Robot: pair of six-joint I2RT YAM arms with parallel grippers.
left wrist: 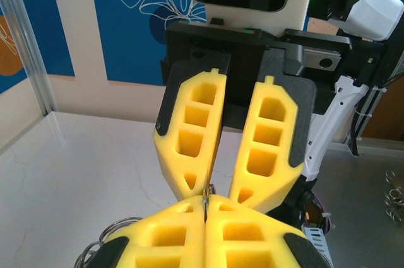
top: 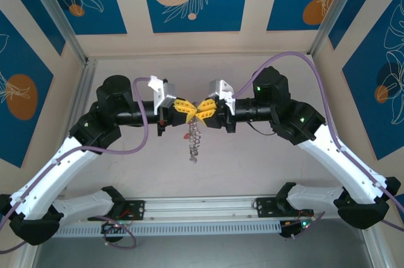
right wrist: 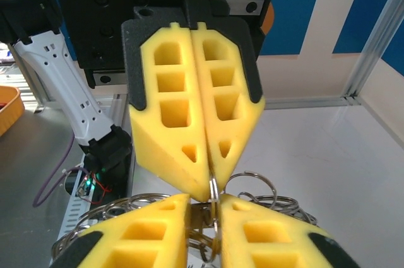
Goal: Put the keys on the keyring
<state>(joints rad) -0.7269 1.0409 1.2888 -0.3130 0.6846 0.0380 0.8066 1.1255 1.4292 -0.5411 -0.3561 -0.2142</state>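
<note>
Both arms reach in over the middle of the counter (top: 271,173), and their yellow foam tips meet nose to nose above it. The left pincer (top: 191,110) is pressed fully closed, its two fingers flat against each other. It pinches a thin wire loop of the keyring (top: 193,142) right at its tips. In the right wrist view that loop sticks out from between the closed tips. The right pincer (top: 202,110) faces it from the other side with its jaws a narrow way apart. In the left wrist view a slim wedge of space runs between its fingers (left wrist: 192,135), closing toward the tips. In the right wrist view the same loop sits in the gap between them without being clamped. The rest of the keyring shows as a bunch of silver-grey metal loops spreading out beneath and to either side of the right pincer's fingers. From above it shows as a loose string running from the meeting point down the picture. Whether its far end rests on the surface cannot be told.
</note>
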